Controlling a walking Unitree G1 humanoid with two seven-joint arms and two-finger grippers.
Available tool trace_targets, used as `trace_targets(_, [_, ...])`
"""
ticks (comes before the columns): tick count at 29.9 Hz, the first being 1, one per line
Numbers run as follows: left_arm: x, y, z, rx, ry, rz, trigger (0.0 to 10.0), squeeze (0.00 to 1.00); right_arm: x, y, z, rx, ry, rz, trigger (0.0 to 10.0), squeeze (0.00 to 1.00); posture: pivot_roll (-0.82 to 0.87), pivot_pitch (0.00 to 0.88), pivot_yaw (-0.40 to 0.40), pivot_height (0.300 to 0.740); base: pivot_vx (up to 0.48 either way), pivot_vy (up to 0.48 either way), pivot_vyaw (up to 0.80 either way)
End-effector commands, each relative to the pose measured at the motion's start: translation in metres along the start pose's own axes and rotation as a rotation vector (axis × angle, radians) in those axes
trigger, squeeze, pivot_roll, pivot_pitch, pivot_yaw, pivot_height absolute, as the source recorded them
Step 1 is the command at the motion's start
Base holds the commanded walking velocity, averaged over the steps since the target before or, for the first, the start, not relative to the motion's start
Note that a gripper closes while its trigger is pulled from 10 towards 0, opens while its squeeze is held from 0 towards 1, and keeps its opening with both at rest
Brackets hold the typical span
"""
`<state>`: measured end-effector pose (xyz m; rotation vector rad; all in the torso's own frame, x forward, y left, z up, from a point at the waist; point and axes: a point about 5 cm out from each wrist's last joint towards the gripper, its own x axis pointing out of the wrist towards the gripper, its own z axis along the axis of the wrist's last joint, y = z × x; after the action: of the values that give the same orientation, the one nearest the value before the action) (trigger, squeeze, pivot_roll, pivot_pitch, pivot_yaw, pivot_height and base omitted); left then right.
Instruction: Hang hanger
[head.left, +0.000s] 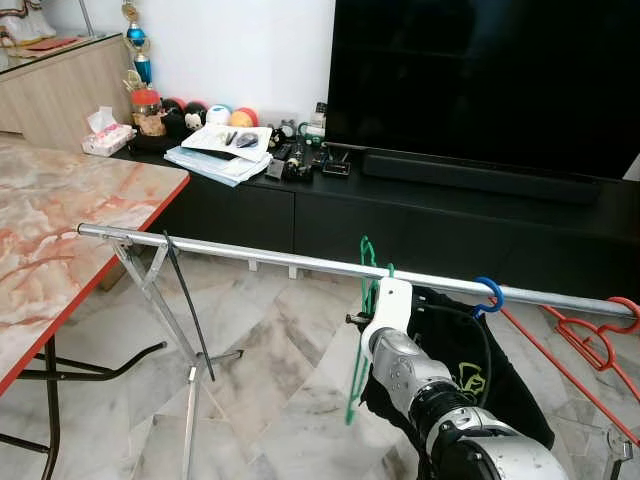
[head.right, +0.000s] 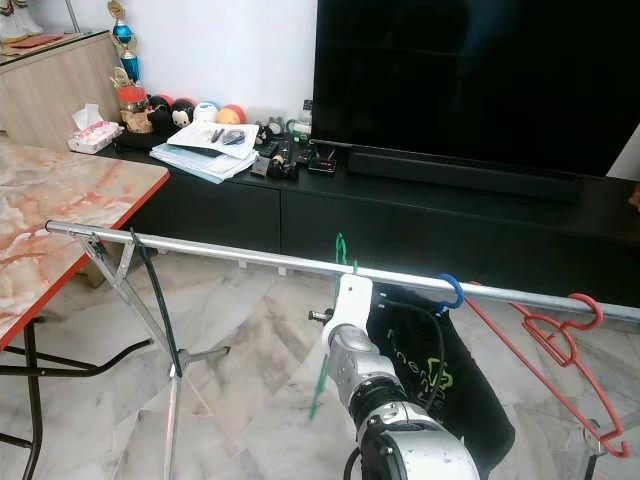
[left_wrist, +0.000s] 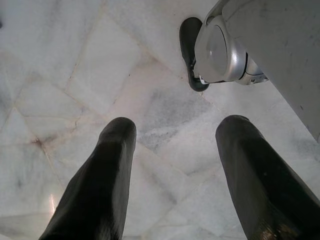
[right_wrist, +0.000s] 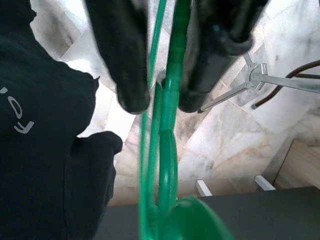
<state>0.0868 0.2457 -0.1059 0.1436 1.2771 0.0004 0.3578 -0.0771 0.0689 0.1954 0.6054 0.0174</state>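
A green hanger (head.left: 366, 262) has its hook over the silver rail (head.left: 250, 256) of a clothes rack, and its thin frame (right_wrist: 170, 150) hangs down below the rail. My right arm reaches up to it from below. In the right wrist view my right gripper (right_wrist: 162, 102) is shut on the green hanger's wires, one black finger (right_wrist: 122, 55) on each side. My left gripper (left_wrist: 175, 135) hangs open, pointing down at the marble floor.
On the rail to the right hang a blue hanger (head.left: 489, 293) carrying a black garment (head.left: 470, 370) and a red hanger (head.left: 590, 335). The rack's crossed legs (head.left: 150, 290) stand at the left beside a marble table (head.left: 60, 220). A black TV console (head.left: 400, 215) is behind.
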Motion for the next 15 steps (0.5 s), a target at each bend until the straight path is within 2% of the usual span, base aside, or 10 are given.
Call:
trace_targets(1, [-0.0001,-0.0011,-0.0034,0.012,0.016,-0.004,10.0,0.0,0.0,-0.0003,-0.0034,-0.035,-0.008,0.0,10.0,0.93,0.18,0.0,-0.041,0.74,0.0,0.0,0.0])
trace_targets(9, [0.0,-0.0016,-0.003,0.013,0.016,-0.01,10.0,0.0,-0.0003,-0.0027,-0.007,-0.061,-0.021,-0.017,10.0,0.93,0.18,0.0,-0.041,0.74,0.0,0.0,0.0])
trace_targets(15, [0.0,-0.0019,-0.0035,0.01,0.018,-0.011,10.0,0.0,-0.0021,-0.0074,-0.0024,-0.103,-0.113,-0.016,10.0,0.92,0.17,0.0,-0.04,0.74,0.0,0.0,0.0])
